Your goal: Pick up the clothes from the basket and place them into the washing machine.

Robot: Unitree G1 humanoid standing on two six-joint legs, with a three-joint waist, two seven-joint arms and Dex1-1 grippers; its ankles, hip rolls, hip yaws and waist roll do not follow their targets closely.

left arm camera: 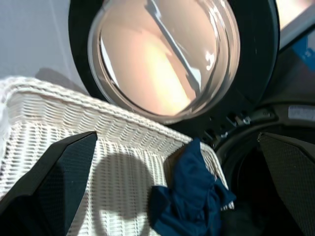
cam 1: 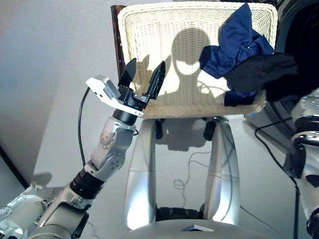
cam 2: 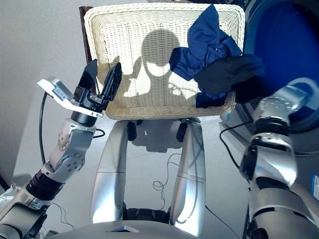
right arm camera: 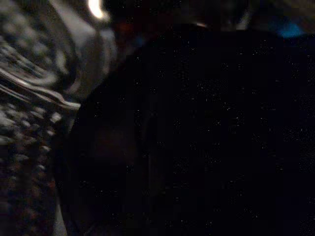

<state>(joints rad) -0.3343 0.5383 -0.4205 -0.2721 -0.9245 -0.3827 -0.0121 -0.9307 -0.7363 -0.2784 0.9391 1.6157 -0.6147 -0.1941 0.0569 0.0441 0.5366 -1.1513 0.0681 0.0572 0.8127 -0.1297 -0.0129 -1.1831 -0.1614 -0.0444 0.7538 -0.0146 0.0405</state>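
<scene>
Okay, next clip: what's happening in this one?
A humanoid robot is moving laundry from a cream-white woven wicker basket into a dark grey front-loading washing machine. A crumpled navy blue garment lies at the basket's right end. A black garment hangs off that edge towards the machine, in front of the right arm, whose pincer is hidden. The left pincer is open and empty at the basket's left rim.

the left and middle of the basket (cam 1: 149, 50) lie bare under my left jaws. the navy garment (cam 1: 234, 42) and black garment (cam 1: 261, 72) crowd its right side, beside the washing machine (cam 2: 284, 50).
</scene>
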